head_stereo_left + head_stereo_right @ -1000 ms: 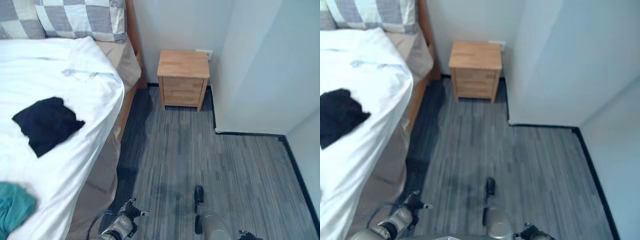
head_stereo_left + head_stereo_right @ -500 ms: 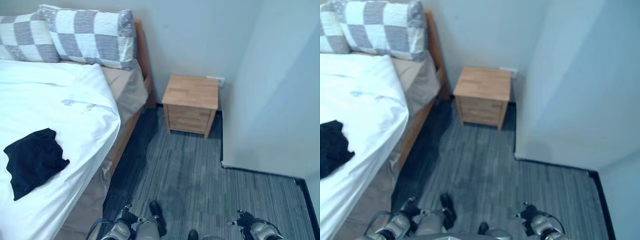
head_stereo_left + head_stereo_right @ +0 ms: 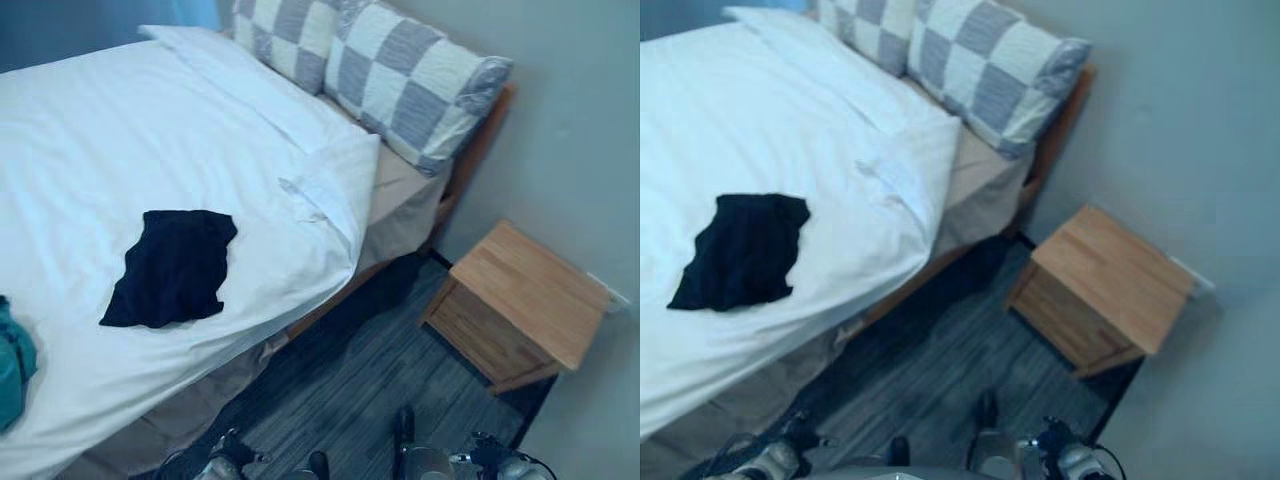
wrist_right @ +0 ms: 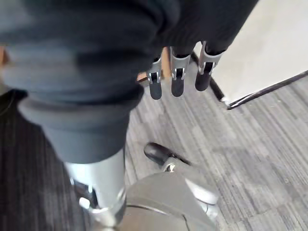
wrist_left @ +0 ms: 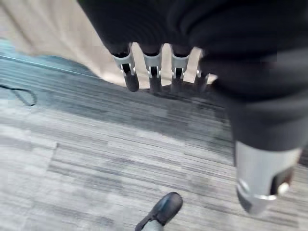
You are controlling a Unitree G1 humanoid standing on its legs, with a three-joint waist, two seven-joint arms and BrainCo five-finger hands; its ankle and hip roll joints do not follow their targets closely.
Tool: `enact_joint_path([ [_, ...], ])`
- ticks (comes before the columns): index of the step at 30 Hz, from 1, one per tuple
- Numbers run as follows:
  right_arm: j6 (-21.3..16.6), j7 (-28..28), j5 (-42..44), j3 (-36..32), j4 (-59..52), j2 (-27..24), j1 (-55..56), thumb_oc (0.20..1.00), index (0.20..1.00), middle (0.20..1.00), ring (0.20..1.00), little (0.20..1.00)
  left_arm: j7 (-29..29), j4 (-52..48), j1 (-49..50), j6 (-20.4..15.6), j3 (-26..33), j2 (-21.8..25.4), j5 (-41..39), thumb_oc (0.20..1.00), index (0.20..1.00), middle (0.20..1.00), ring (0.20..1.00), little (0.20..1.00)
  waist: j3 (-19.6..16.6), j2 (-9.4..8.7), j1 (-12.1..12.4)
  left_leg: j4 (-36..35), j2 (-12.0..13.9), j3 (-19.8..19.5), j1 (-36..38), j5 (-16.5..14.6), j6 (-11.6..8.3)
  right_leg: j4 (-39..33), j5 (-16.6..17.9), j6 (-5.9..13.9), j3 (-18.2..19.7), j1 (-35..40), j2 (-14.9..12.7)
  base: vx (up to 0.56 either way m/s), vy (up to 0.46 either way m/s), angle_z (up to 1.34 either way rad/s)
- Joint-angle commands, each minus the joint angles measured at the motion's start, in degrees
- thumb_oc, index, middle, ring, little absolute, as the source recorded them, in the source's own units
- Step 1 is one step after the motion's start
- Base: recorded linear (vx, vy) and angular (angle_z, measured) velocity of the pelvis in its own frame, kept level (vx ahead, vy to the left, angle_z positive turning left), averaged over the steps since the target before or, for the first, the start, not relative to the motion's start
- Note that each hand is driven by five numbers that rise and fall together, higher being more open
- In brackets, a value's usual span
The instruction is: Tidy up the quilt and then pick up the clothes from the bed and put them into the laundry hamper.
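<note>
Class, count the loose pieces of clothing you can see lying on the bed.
2. A black garment lies on the white quilt near the bed's side edge. A teal garment lies at the view's left edge, partly cut off. More may lie out of view.

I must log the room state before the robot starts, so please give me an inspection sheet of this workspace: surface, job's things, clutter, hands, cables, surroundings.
Surface: bed under a white quilt, mostly flat, with wrinkles near its turned-back corner.
Job's things: black garment lying crumpled on the quilt; teal garment at the view's edge, partly cut off. Laundry hamper: nothing seen.
Clutter: two checked pillows at the headboard.
Hands: left hand and right hand hang low above the floor, fingers straight, holding nothing.
Cables: thin dark cord seen against the floor beside the bed.
Surroundings: wooden nightstand beside the bed against the wall; grey striped floor.
</note>
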Motion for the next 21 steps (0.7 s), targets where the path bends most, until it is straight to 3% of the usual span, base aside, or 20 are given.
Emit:
enact_joint_path([
  [1, 0.0, 1.4, 2.0, -1.5, 0.2, 1.7, -1.2, 1.0, 1.0, 1.0, 1.0, 1.0, 0.8, 0.0, -1.6, -1.3, -0.1, 0.7, 1.2, 1.0, 1.0, 1.0, 1.0, 1.0, 1.2, -0.08, -1.1, 0.0, 7.8, 6.6, 4.0, -2.9, -7.65, 0.9, 8.0, 4.14, 2.2, -0.2, -3.5, 0.43, -0.342, 1.19],
  [5, 0.2, 2.2, 0.7, -1.3, -0.4, 1.3, -1.1, 1.0, 1.0, 1.0, 1.0, 1.0, 0.3, 1.5, 0.9, -1.2, 0.7, 1.3, 2.8, 1.0, 1.0, 1.0, 1.0, 1.0, 0.4, -0.87, -1.0, 1.1, 10.3, 3.5, 8.6, -5.6, -9.56, 3.0, 7.0, 4.59, 0.9, 1.3, -2.8, 0.44, -0.436, 0.82],
  [6, 0.0, 2.3, -0.4, 0.2, -0.7, 0.7, -2.6, 1.0, 1.0, 1.0, 1.0, 1.0, 0.4, 1.4, 2.3, -1.1, 1.1, 0.6, 2.5, 1.0, 1.0, 1.0, 1.0, 1.0, 0.7, 0.01, -0.4, 10.3, 12.4, 3.1, 4.5, -2.6, -10.97, 2.4, 5.3, 3.48, 0.5, 3.1, -0.7, 0.15, -0.259, 0.1],
  [7, 0.0, 2.3, -0.4, 0.2, -0.7, 0.6, -2.6, 1.0, 1.0, 1.0, 1.0, 1.0, 0.4, 1.4, 2.3, -1.1, 1.1, 0.6, 2.5, 1.0, 1.0, 1.0, 1.0, 1.0, 0.6, 0.11, -0.5, 10.7, 12.5, 2.9, 4.1, -2.8, -11.04, 2.4, 5.4, 3.42, 0.3, 3.0, -0.6, 0.19, -0.543, 0.02],
  [8, 0.0, 1.4, -0.4, 0.5, -1.2, -0.7, -3.2, 1.0, 1.0, 1.0, 1.0, 1.0, 0.8, 0.0, 1.6, -0.6, 0.8, -0.4, 0.9, 1.0, 1.0, 1.0, 1.0, 1.0, 2.2, -0.13, 0.0, 24.3, 15.2, 6.5, -4.7, 2.4, -10.33, 1.7, 3.2, 0.76, -3.3, 6.9, -0.1, 0.04, -0.29, 0.03],
  [9, 0.0, 1.4, -0.4, 0.4, -1.2, -0.7, -3.2, 1.0, 1.0, 1.0, 1.0, 1.0, 0.8, 0.0, 1.6, -0.5, 0.8, -0.4, 0.9, 1.0, 1.0, 1.0, 1.0, 1.0, 2.2, 0.02, -0.2, 24.9, 15.4, 6.2, -5.1, 2.2, -10.37, 1.7, 3.3, 0.72, -3.5, 6.9, 0.0, 0.11, -0.483, 0.46],
  [10, 0.1, 0.6, 0.9, -0.2, -1.3, -1.6, -3.6, 1.0, 1.0, 1.0, 1.0, 1.0, 1.1, -2.1, 0.8, -0.6, -0.4, -1.2, 1.0, 1.0, 1.0, 1.0, 1.0, 1.0, 3.1, -0.52, -0.6, 29.9, 16.0, 13.7, -8.7, 2.8, -8.92, 0.9, 1.5, -1.43, -6.7, 10.2, 1.1, 0.07, -0.192, 0.62],
  [11, 0.1, 0.6, 1.0, -0.2, -1.3, -1.6, -3.6, 1.0, 1.0, 1.0, 1.0, 1.0, 1.1, -2.1, 0.8, -0.6, -0.4, -1.3, 1.0, 1.0, 1.0, 1.0, 1.0, 1.0, 3.1, -0.45, -0.5, 30.2, 16.1, 13.8, -8.7, 2.5, -8.87, 0.9, 1.4, -1.38, -6.6, 10.2, 1.2, 0.16, -0.27, 0.99],
  [12, -0.2, 0.0, 1.8, -0.1, -2.0, -2.3, -4.2, 1.0, 1.0, 1.0, 1.0, 1.0, 1.6, -3.6, 0.3, -0.9, -1.3, -1.6, 1.2, 1.0, 1.0, 1.0, 1.0, 1.0, 3.5, -0.6, -0.4, 27.8, 10.2, 15.4, -11.8, -2.0, -7.14, 2.0, 0.7, -1.89, -6.5, 10.9, 2.2, 0.08, -0.073, 0.57],
  [15, -0.3, -0.6, 1.7, -0.5, -2.5, -2.8, -3.8, 1.0, 1.0, 1.0, 1.0, 1.0, 1.7, -4.2, 0.4, -0.7, -1.3, -1.8, 1.1, 1.0, 1.0, 1.0, 1.0, 1.0, 3.3, -0.18, -0.7, 22.3, 8.5, 17.5, -10.7, -2.5, -6.5, 2.6, 0.0, -1.56, -7.4, 10.6, 2.9, 0.09, -0.028, 0.1],
  [16, -0.4, -0.6, 0.7, -1.5, -3.3, -3.5, -3.5, 1.0, 1.0, 1.0, 1.0, 1.0, 1.6, -3.4, 0.5, -0.4, -1.8, -2.3, 1.5, 1.0, 1.0, 1.0, 1.0, 1.0, 2.9, 0.87, -2.5, 14.7, 9.7, 23.9, -4.7, -3.4, -6.0, 6.2, -1.9, -0.93, -9.8, 10.0, 4.1, 0.11, 0.061, 0.06],
  [17, -0.7, -0.7, 1.4, -1.6, -4.4, -3.7, -3.4, 1.0, 1.0, 1.0, 1.0, 1.0, 1.2, -4.4, 0.5, -0.7, -2.5, -2.2, 1.5, 1.0, 1.0, 1.0, 1.0, 1.0, 2.6, 0.71, -2.6, 12.7, 7.8, 22.1, -3.8, -3.8, -5.27, 9.2, -1.6, -0.26, -9.9, 8.7, 4.0, 0.1, 0.059, 0.69],
  [19, -1.5, -1.2, 2.2, -3.2, -10.3, -4.2, -2.9, 1.0, 1.0, 1.0, 1.0, 1.0, 0.8, -5.4, -0.9, -0.7, -4.0, -1.3, 3.1, 1.0, 1.0, 1.0, 1.0, 1.0, 3.2, 0.04, -4.8, 8.6, 7.5, 21.4, -1.9, -3.5, -4.98, 19.2, 2.4, 3.28, -11.5, 3.5, 2.2, 0.0, 0.023, 0.94],
  [20, -1.4, -1.2, 2.2, -3.2, -10.3, -4.2, -2.9, 1.0, 1.0, 1.0, 1.0, 1.0, 0.8, -5.4, -0.9, -0.7, -4.0, -1.3, 3.1, 1.0, 1.0, 1.0, 1.0, 1.0, 3.2, 0.0, -4.8, 8.5, 7.4, 21.4, -1.9, -3.5, -4.94, 19.3, 2.3, 3.32, -11.4, 3.3, 2.1, -0.08, -0.031, 0.64],
  [21, -2.5, -2.1, 2.5, -3.1, -22.4, -5.4, -3.6, 1.0, 1.0, 1.0, 1.0, 1.0, 1.5, -7.8, -1.0, -1.1, -3.3, -0.1, 2.9, 1.0, 1.0, 1.0, 1.0, 1.0, 4.7, 0.12, -5.7, 6.6, 8.3, 22.0, -1.3, -2.3, -5.01, 27.3, 6.8, 6.09, -8.8, -1.9, 2.2, -0.08, -0.033, 0.54],
])
